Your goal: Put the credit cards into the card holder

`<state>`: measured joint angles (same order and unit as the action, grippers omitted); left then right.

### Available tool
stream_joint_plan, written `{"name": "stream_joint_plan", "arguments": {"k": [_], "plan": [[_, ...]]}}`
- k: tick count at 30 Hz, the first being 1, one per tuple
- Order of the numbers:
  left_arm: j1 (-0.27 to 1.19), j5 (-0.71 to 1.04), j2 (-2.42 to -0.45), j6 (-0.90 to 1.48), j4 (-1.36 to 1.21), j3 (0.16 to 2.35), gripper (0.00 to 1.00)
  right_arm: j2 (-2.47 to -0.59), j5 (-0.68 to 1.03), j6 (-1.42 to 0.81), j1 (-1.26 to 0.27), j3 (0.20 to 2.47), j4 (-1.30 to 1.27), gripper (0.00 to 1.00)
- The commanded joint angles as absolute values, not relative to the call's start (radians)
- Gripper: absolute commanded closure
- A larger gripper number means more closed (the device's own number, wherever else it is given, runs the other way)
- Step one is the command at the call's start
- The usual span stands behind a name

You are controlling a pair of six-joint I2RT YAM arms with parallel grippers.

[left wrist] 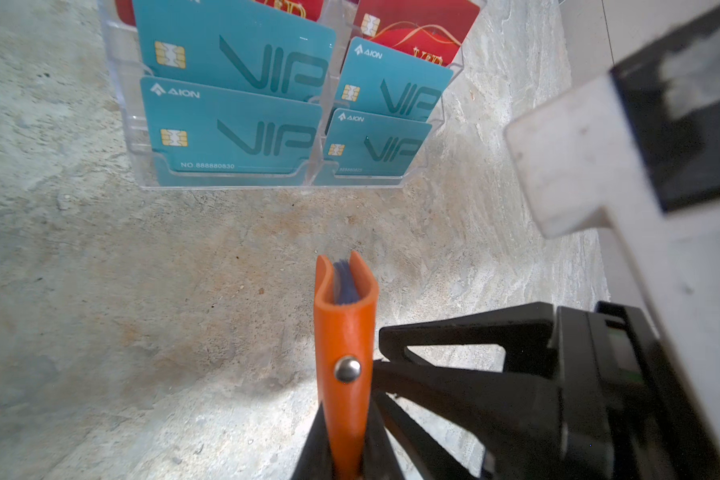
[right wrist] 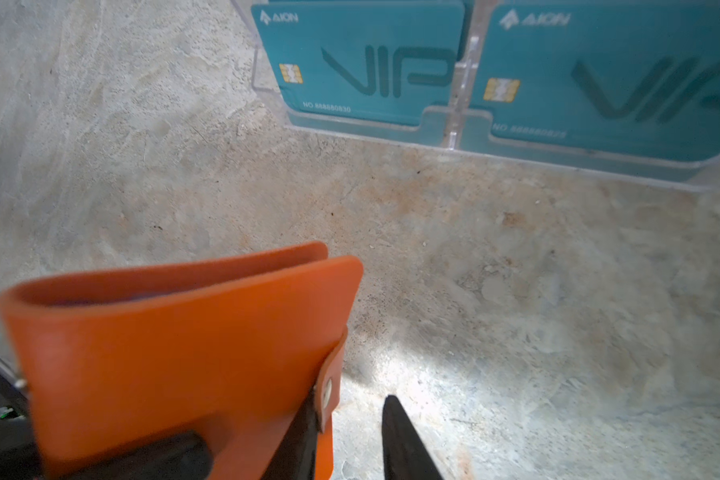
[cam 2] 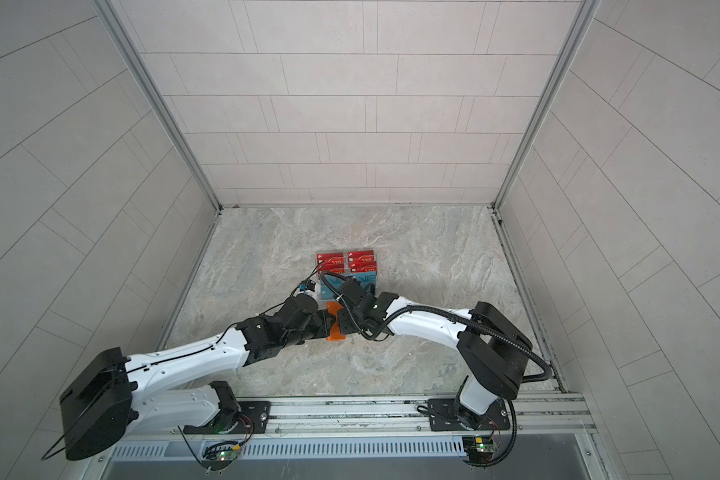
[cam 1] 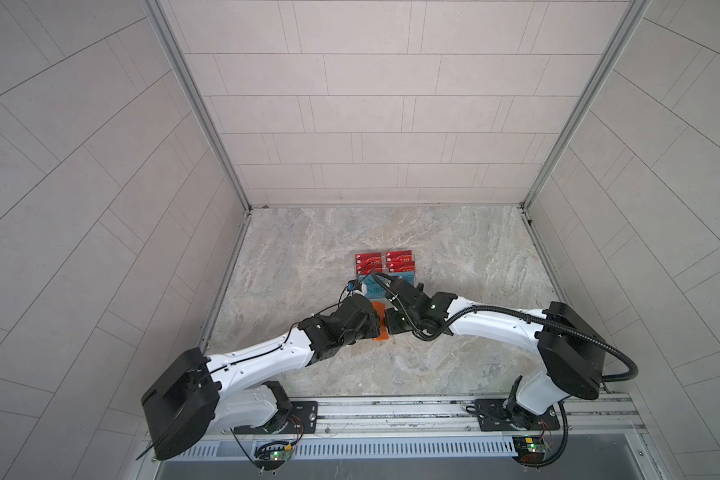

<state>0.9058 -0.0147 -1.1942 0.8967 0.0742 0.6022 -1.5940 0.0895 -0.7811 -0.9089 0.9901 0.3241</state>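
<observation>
The orange card holder (left wrist: 343,316) stands on edge just above the table, closed, with its silver snap (left wrist: 347,369) facing the left wrist camera. My left gripper (left wrist: 345,436) is shut on its lower edge. My right gripper (right wrist: 350,415) comes from the other side; one finger (right wrist: 304,432) lies against the holder beside the strap tab (right wrist: 329,386), the other finger (right wrist: 399,436) stands apart over bare table. In both top views the holder (cam 1: 381,334) (cam 2: 335,332) shows between the two wrists. Teal credit cards (left wrist: 233,133) (right wrist: 362,62) and red credit cards (left wrist: 412,25) (cam 1: 368,259) sit in a rack behind.
A clear acrylic tiered rack (left wrist: 233,183) (cam 1: 385,270) holds the cards, just beyond the grippers. Tiled walls (cam 1: 350,124) enclose the marbled table (cam 1: 453,257) at the back and both sides. The arms' base rail (cam 1: 391,409) runs along the front edge.
</observation>
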Motion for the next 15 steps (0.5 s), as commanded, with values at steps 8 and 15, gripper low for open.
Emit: {"name": "stream_joint_plan", "arguments": {"k": [8,15], "plan": [[0.912,0.0,-1.175,0.89,0.035,0.618,0.89,-1.576,0.046,-0.785,-0.9,0.94,0.303,0.86],[0.911,0.001,-1.159,0.888,0.038,0.612,0.88,-1.563,0.029,-0.76,-0.882,0.934,0.345,1.0]]}}
